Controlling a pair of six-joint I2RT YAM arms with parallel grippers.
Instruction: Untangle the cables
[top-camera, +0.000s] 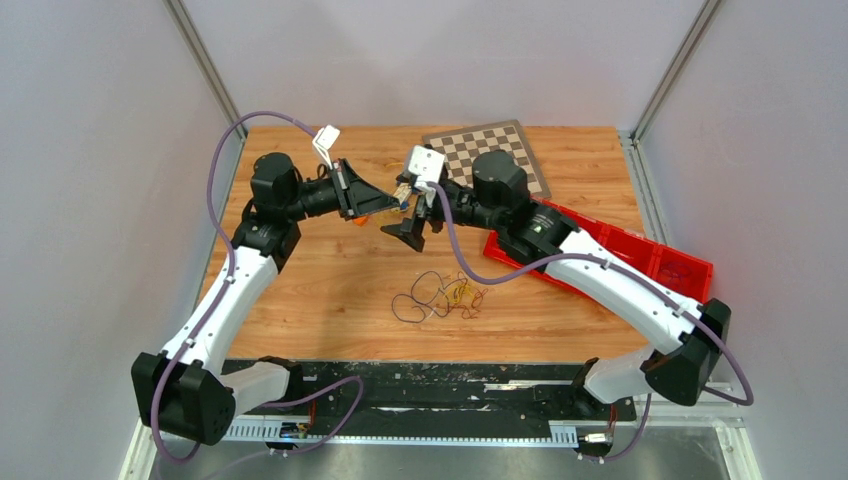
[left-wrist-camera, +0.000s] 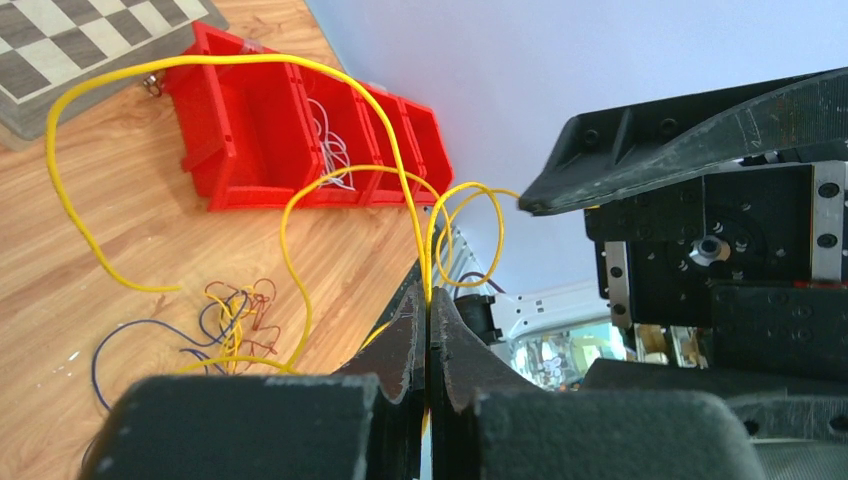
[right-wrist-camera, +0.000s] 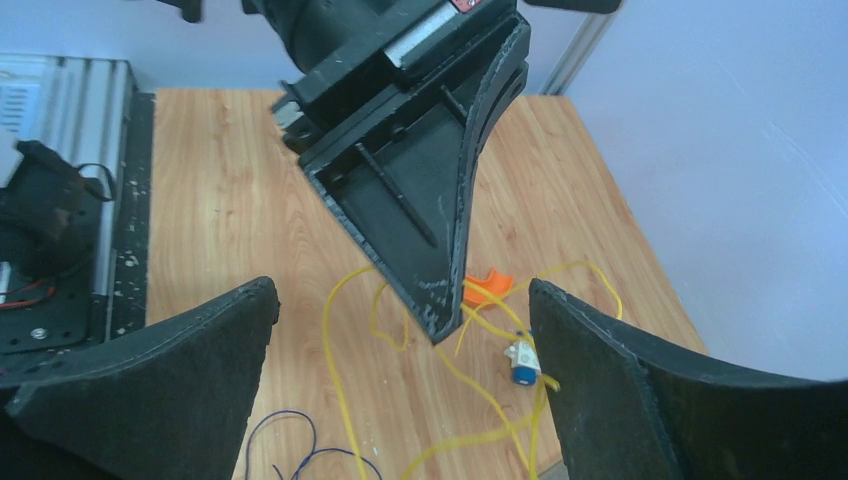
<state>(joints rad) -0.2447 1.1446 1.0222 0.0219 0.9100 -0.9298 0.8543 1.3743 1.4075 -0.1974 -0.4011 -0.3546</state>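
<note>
Nearest, we list the tabletop (top-camera: 330, 300): light wood grain, with both arm bases at its near edge.

Item: loose cables (top-camera: 442, 295), a small tangled heap lying flat on the tabletop a little beyond the middle of the near edge. We make out dark, yellow and reddish strands looped through one another. Neither claw touches this heap.

Item: right claw (right-wrist-camera: 402, 292), raised above the tabletop beyond the heap, its two fingers spread wide with nothing between them in its grip. In the gap, from its wrist view, we see the tip of the other arm's claw and yellow loops below it.

Item: left claw (left-wrist-camera: 428, 312), also raised, close to the right one but apart from it. Its fingers are pressed fully together on a yellow cable (left-wrist-camera: 430, 272), pinched at the tips. From the pinch the yellow cable rises in several loops and one long arc, and one strand runs down toward the heap.

Item: small orange piece (right-wrist-camera: 486, 290), beneath the claws; we cannot tell whether it rests on the tabletop.

Item: red bin (top-camera: 650, 262), with several compartments, on the right side of the tabletop under the right arm. Thin white wires (left-wrist-camera: 330, 155) lie in one compartment.

Farthest: checkerboard (top-camera: 487, 150), flat at the back edge, just beside the red bin.
</note>
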